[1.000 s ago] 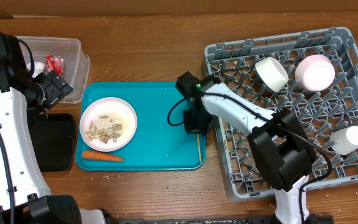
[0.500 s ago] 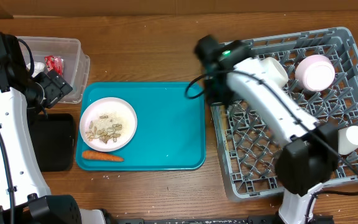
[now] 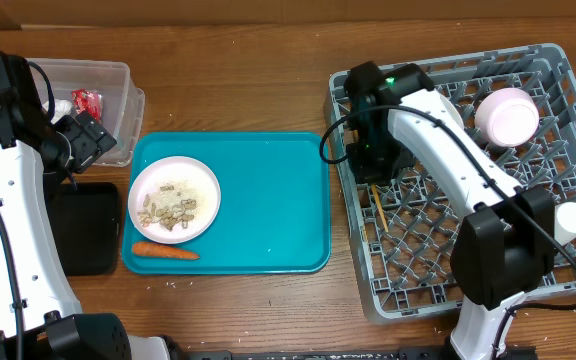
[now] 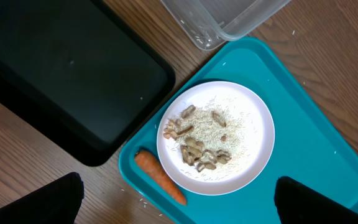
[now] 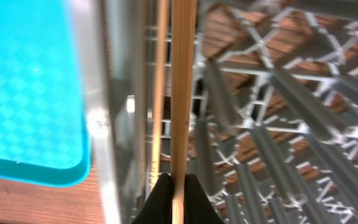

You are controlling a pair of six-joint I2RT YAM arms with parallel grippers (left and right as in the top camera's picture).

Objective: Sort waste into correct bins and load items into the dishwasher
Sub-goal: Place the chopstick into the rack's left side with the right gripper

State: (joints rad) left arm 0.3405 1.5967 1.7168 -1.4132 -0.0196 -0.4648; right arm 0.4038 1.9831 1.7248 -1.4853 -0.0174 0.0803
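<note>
1. Chopstick (image 5: 183, 93) is clamped tight in the right gripper (image 5: 178, 198), over the grid of the grey dish rack (image 3: 558, 62), just inside its left wall.
2. Teal tray (image 3: 268, 200) sits beside the rack.
3. Left gripper (image 4: 179, 199) is spread wide and empty above the plate (image 4: 261, 155) and carrot (image 4: 160, 177).

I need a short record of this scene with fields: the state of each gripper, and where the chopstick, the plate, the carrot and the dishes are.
left gripper: open, holds nothing, beside the clear container
right gripper: shut on the wooden chopstick, over the left side of the dish rack
plate: on the teal tray, carries rice and peanuts
carrot: on the teal tray, beside the plate
black tray: left of the teal tray
already in the dish rack: pink bowl, white cup
</note>
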